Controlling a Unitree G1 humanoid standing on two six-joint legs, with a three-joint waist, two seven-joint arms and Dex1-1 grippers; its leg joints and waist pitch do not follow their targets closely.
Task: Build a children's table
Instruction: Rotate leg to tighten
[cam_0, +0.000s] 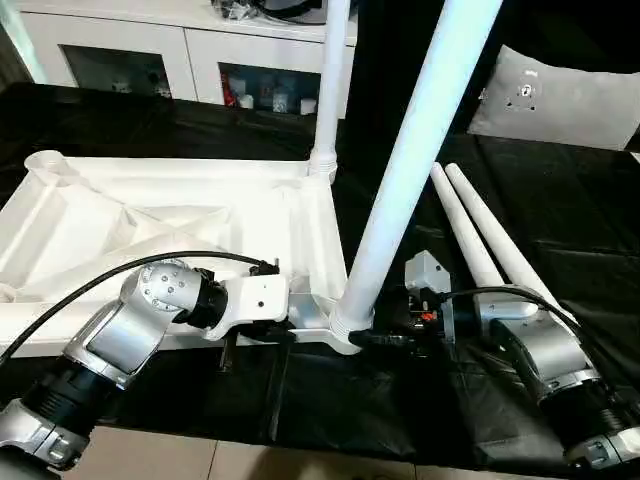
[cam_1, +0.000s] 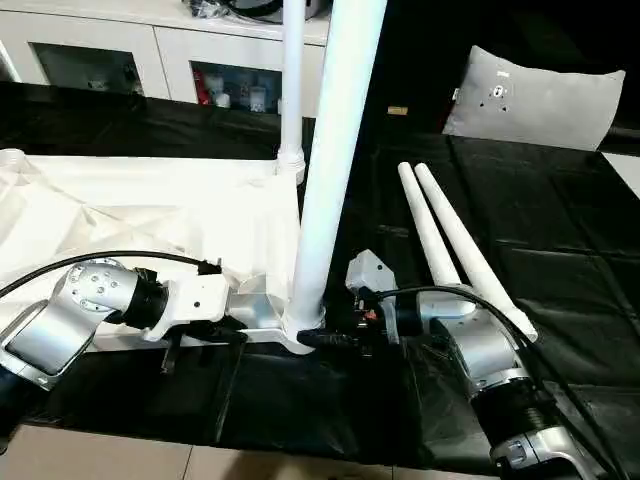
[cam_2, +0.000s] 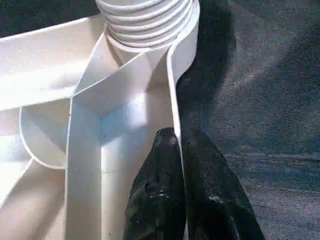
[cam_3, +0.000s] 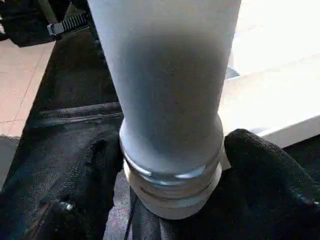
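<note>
I see my left tool (cam_2: 177, 165) pinched shut on the tabletop's rim (cam_2: 175, 90); my right tool (cam_3: 172, 200) straddles the upright leg's base (cam_3: 172, 165), open.

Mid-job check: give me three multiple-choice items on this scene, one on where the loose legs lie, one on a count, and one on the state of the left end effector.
1. Where do the loose legs lie?
A. On the black cloth, to the right of the table top
B. Across the table top
C. On the cabinet

2. How many legs stand upright in corner sockets?
A. None
B. Two
C. Four

3. What is the left end effector doing?
A. Hanging open above the cloth
B. Holding a leg
C. Shut on the table top's rim

Answers:
1. A: the loose legs rest side by side on the black cloth, beside the table top.
2. B: a far leg and a near leg stand upright.
3. C: the left end effector pinches the rim.
</note>
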